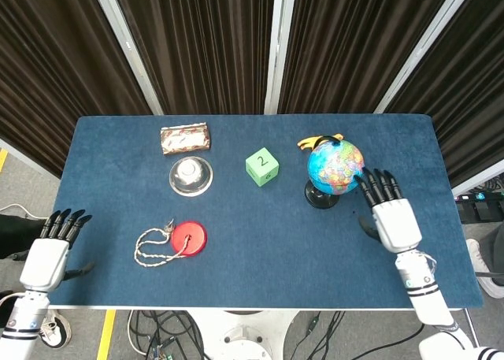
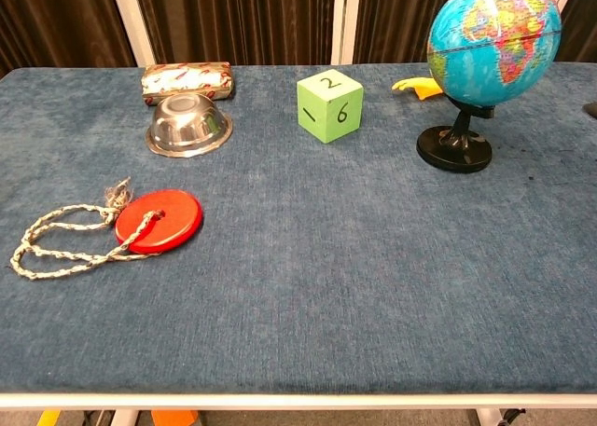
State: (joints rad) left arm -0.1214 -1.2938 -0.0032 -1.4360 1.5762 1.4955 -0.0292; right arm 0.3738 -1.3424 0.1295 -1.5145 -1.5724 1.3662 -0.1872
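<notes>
Three numerals, 1, 2, 6, mark the green cube point(image 2: 330, 105); right hand point(image 1: 388, 213), fingers spread, holds nothing beside the globe point(image 1: 335, 167).

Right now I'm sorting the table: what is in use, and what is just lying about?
In use:
globe
right hand, fingers spread beside the globe

Lying about:
green die
steel bowl
red disc on a cord
wrapped packet
yellow thing behind the globe

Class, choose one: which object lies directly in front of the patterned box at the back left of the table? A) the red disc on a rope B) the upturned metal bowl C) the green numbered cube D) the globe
B: the metal bowl sits just in front of the patterned box, nearer the robot.
</notes>
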